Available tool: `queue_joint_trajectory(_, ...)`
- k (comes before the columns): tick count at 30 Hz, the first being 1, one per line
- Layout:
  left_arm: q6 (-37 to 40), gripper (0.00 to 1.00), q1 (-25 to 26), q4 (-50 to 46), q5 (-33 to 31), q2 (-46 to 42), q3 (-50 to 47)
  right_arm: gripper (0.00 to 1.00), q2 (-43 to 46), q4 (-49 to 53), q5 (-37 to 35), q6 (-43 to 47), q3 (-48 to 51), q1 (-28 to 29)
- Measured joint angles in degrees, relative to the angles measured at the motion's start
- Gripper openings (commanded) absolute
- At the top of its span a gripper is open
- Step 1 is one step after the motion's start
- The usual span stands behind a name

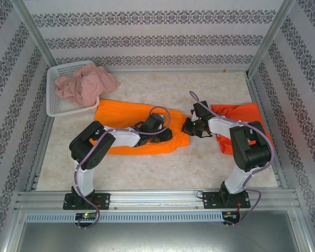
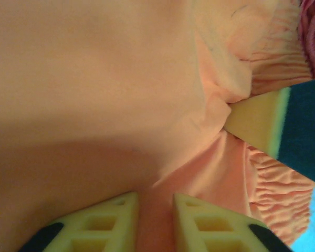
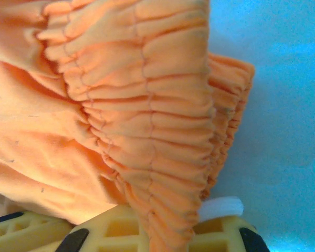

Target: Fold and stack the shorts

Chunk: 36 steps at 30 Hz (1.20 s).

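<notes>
Top view: left gripper (image 1: 160, 128) is down on the yellow-orange cloth shorts (image 1: 121, 113), which lie spread at the middle of the beige marbled table (image 1: 147, 168). Right gripper (image 1: 189, 127) is at that garment's right edge. Red-orange cloth shorts (image 1: 241, 113) lie bunched by the right edge, partly under the right arm. Dusty pink cloth shorts (image 1: 86, 84) are heaped in the white plastic mesh basket (image 1: 53, 100) at the far-left corner. Count: three shorts, one basket. There is bare table along the near edge and at far centre.

Left wrist: left gripper (image 2: 155, 202) fingers (image 2: 118, 223) are narrowly apart with yellow-orange cloth between them; can't tell if it is pinched. The right gripper's yellow-and-dark finger (image 2: 262, 123) touches the cloth from the right.

Right wrist: right gripper (image 3: 157, 215) is clenched on the gathered waistband (image 3: 147, 105) of the yellow-orange shorts, with bare table beside it.
</notes>
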<state>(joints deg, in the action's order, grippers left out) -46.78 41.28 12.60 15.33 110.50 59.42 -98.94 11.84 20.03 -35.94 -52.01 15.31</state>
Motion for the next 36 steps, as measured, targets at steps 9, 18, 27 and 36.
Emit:
queue_joint_trajectory(9,4.22,0.77,-6.21,-6.25,-3.45,-23.69,-4.92,0.00,8.26,14.58,-11.58,9.09,-4.70,-1.31)
queue_joint_trajectory(18,7.19,0.85,-12.33,-11.47,-6.03,-39.69,-15.15,0.00,12.72,34.53,-25.38,24.28,-22.99,-3.98)
queue_joint_trajectory(27,7.13,0.83,-13.57,-12.85,-5.64,-41.20,-21.66,0.00,6.29,48.63,-33.31,32.37,-43.65,-4.28)
queue_joint_trajectory(36,6.19,0.74,-13.60,-11.23,-2.89,-41.16,-23.41,0.00,-3.65,60.00,-36.59,33.59,-60.30,-1.53)
